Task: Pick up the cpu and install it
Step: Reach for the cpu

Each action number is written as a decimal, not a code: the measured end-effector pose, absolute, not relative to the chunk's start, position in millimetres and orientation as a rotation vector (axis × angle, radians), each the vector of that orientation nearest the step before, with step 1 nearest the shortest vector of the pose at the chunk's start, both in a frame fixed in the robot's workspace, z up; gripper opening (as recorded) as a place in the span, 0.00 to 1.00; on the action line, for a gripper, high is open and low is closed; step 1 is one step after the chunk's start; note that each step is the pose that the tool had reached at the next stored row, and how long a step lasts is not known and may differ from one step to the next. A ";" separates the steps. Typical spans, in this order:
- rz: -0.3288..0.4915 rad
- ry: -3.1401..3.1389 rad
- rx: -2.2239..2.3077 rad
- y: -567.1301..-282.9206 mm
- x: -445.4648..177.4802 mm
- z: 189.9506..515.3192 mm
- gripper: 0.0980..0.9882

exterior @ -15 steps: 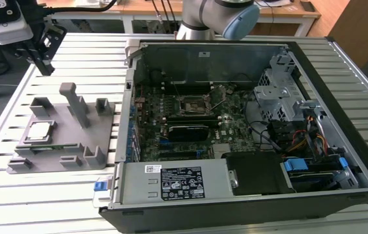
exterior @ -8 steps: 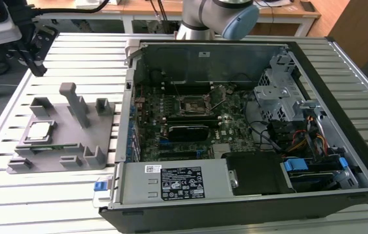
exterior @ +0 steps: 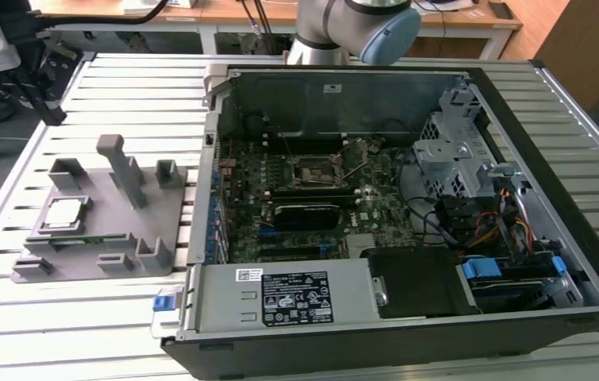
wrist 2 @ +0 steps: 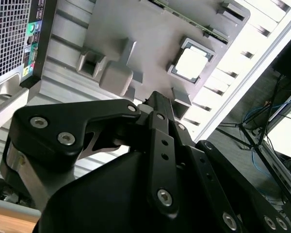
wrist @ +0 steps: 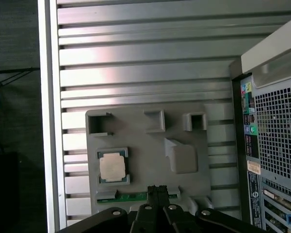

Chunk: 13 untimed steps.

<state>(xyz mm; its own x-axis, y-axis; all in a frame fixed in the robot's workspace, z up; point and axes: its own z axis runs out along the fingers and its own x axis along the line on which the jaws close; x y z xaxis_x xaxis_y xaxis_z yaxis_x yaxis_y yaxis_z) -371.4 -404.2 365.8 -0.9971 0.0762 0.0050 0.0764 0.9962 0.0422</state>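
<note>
**Gripper.** Nearest to you in both wrist views is the gripper (wrist: 157,190) (wrist 2: 157,97), a black linkage of bolted bars. Its two fingertips are clenched against each other and grasp nothing. It hangs above the grey holder (wrist: 145,141) (wrist 2: 136,34) without touching it.

**Memory stick.** Just past the fingertips in the first wrist view you see a narrow green memory stick (wrist: 128,197). It lies in a slot running across the holder, and the gripper partly covers it.

**The cpu.** Next comes the cpu (wrist: 112,166) (wrist 2: 191,64) (exterior: 63,214), a flat square chip with a silvery top and a thin green border. It lies flat in its own square recess of the holder, just beside the memory stick. It is well apart from the gripper's tips.

**Holder.** The holder (exterior: 119,230) is a grey plate with raised blocks and open pockets. In the exterior view it sits at the exterior view's left of the computer case.

**Table.** Holder and case both rest on the slatted aluminium table (exterior: 119,87) (wrist: 136,73).

**Computer case.** The computer case (exterior: 384,353) (wrist: 276,136) lies on its side with the panel off, so you look down on the green motherboard (exterior: 374,202). The square socket frame (exterior: 315,169) sits near the board's middle, with a black rectangular block (exterior: 315,214) just beside it. A grey power supply (exterior: 278,298) fills the near corner.

**Arm.** Farthest from you in the exterior view, the robot arm (exterior: 347,32) rises behind the case.
</note>
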 end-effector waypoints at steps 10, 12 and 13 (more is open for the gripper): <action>-0.085 -3.134 -0.119 -404.2 -396.2 363.0 0.01; -0.086 -3.134 -0.119 -404.2 -400.7 362.7 0.01; -0.086 -3.134 -0.119 -404.2 -402.8 362.6 0.01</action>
